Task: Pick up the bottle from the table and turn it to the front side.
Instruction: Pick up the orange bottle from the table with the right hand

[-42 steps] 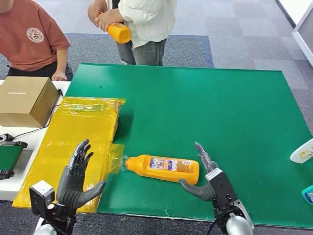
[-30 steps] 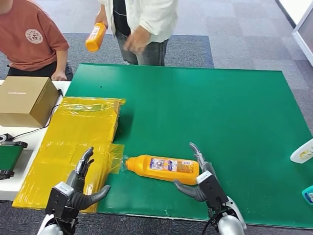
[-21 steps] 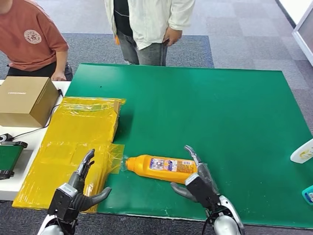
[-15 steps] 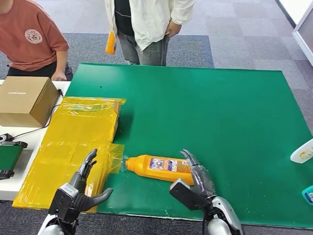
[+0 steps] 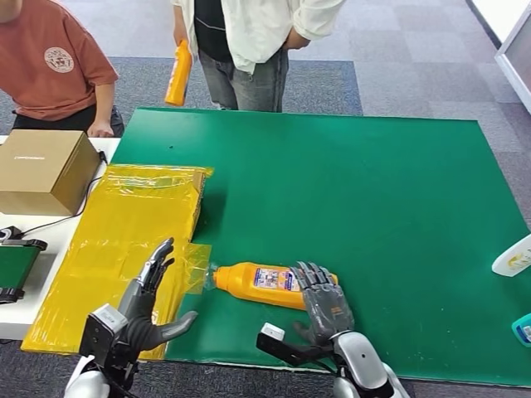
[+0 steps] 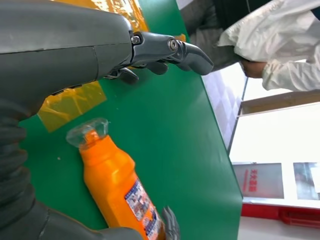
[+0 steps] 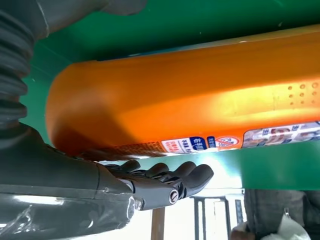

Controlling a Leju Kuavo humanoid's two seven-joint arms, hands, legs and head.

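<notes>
An orange bottle (image 5: 263, 283) with a clear cap lies on its side on the green mat (image 5: 351, 182), cap toward my left. My right hand (image 5: 323, 303) is laid over its base end, fingers draped across the top. In the right wrist view the fingers (image 7: 162, 180) run along one side of the bottle (image 7: 188, 95), while the thumb stays off it with mat showing between. My left hand (image 5: 141, 311) hovers open over the yellow plastic, short of the cap. The left wrist view has the bottle (image 6: 117, 195) below the spread fingers (image 6: 170, 50).
A yellow plastic bag (image 5: 125, 232) covers the mat's left edge, beside a cardboard box (image 5: 41, 170). A person at the far side holds another orange bottle (image 5: 179, 73); a person in a red shirt (image 5: 56, 66) stands at far left. A white bottle (image 5: 513, 255) lies at the right edge.
My right hand has swung from beside the bottle's base to over it, fingers now across the top. The left hand shifted slightly. The person lowered the other orange bottle. The bottle on the mat stayed put.
</notes>
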